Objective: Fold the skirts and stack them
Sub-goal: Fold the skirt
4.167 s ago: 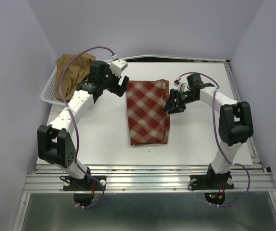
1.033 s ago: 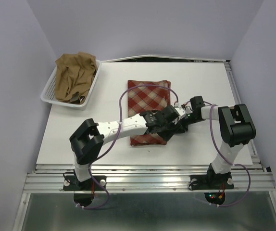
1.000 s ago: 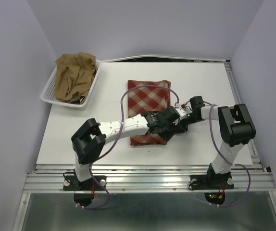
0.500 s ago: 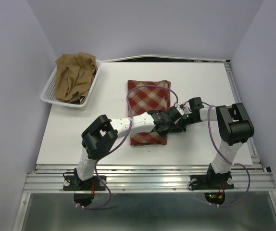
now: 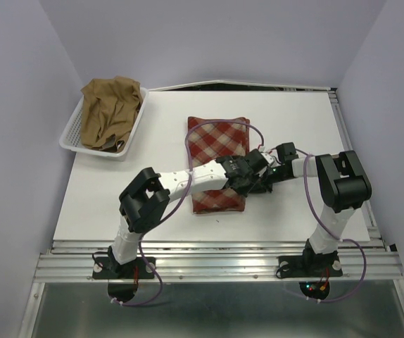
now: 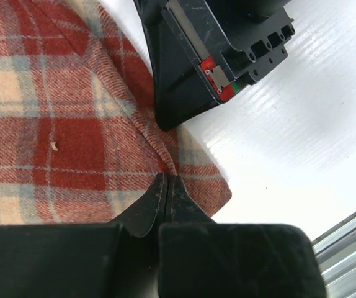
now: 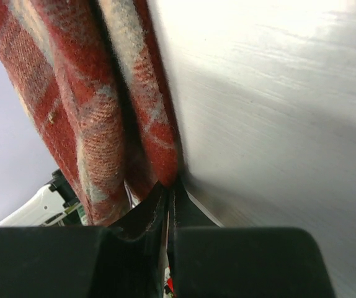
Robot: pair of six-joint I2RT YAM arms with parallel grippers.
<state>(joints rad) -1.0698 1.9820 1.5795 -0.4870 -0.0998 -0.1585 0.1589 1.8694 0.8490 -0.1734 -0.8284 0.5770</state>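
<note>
The red-and-cream plaid skirt (image 5: 215, 151) lies folded lengthwise at the table's middle. My left arm reaches across it, and the left gripper (image 5: 248, 183) is at the skirt's right edge near the front corner. In the left wrist view that gripper (image 6: 167, 178) is shut, pinching a raised ridge of plaid cloth (image 6: 60, 124). The right gripper (image 5: 260, 179) meets the same edge from the right. Seen from the right wrist, it (image 7: 169, 187) is shut on the skirt's edge (image 7: 150, 118). The tan-brown skirt (image 5: 110, 111) sits crumpled in the basket.
The white mesh basket (image 5: 70, 138) stands at the back left corner of the table (image 5: 300, 127). The right gripper's black body (image 6: 221, 49) looms just beyond the left fingers. A metal rail (image 5: 216, 264) runs along the near edge.
Both grippers have closed on the plaid skirt's right edge. The left gripper moved far over to that edge, and the left arm's elbow moved right.
</note>
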